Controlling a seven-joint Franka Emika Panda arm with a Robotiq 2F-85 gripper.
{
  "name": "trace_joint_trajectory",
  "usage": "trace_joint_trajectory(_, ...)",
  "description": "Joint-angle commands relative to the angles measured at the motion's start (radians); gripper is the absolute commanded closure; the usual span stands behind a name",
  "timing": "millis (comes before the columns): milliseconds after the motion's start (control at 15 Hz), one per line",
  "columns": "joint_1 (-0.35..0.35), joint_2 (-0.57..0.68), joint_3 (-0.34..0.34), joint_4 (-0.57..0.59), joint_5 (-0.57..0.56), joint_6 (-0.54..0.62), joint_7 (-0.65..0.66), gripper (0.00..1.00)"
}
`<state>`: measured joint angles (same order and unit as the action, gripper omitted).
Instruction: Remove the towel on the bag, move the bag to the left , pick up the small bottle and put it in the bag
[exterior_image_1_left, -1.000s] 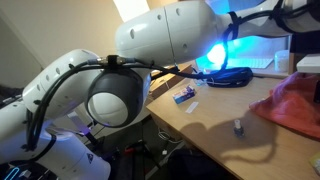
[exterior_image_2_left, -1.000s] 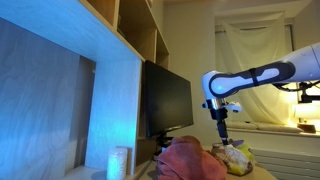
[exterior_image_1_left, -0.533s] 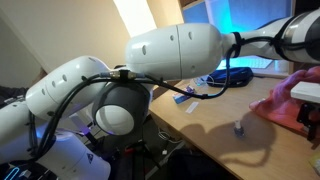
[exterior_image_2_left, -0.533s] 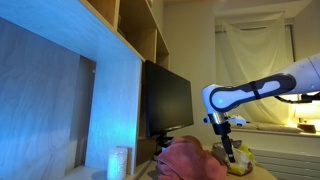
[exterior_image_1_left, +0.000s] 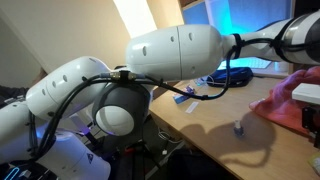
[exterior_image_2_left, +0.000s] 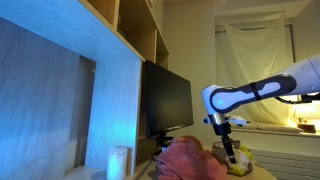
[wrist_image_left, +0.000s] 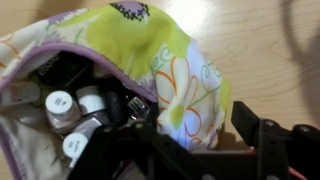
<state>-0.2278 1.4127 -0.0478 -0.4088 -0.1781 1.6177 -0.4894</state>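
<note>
— So where is the black two-fingered gripper just now?

— Down at the soft yellow-green bag, the one with flower prints and a purple edge. From the wrist view its fingers stand well apart, one on either side of a bulge of the bag's cloth. Whether the pads actually press that cloth, I cannot tell.

— Anything in the bag?

— Its mouth gapes toward the left of the wrist view. Several little white-capped vials lie inside among dark bits.

— And the towel?

— In an exterior view the rumpled red-pink towel is heaped just beside the bag, with a flat dark monitor standing behind it.

— The small bottle?

— The tiny greyish small bottle with its paler cap stands upright on the pale wooden table, near the towel's edge and apart from the bag. Farther along the table lies a flat blue packet, and beyond that a dark blue oval case. The bulky white arm fills much of that view.
</note>
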Motion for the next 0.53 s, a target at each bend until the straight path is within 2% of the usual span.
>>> trace_joint_trajectory(0, 0.013, 0.005, -0.011, 0.018, -0.014, 0.024, 0.017, 0.57)
trace_joint_trajectory(267, 0.035, 0.020, -0.020, 0.068, -0.049, 0.034, 0.005, 0.86)
trace_joint_trajectory(333, 0.047, 0.039, -0.040, 0.107, -0.038, 0.020, 0.002, 0.92)
trace_joint_trajectory(400, 0.059, 0.005, -0.047, 0.046, -0.046, 0.054, 0.007, 0.98)
trace_joint_trajectory(467, 0.075, -0.001, -0.062, 0.033, -0.056, 0.070, 0.005, 0.94)
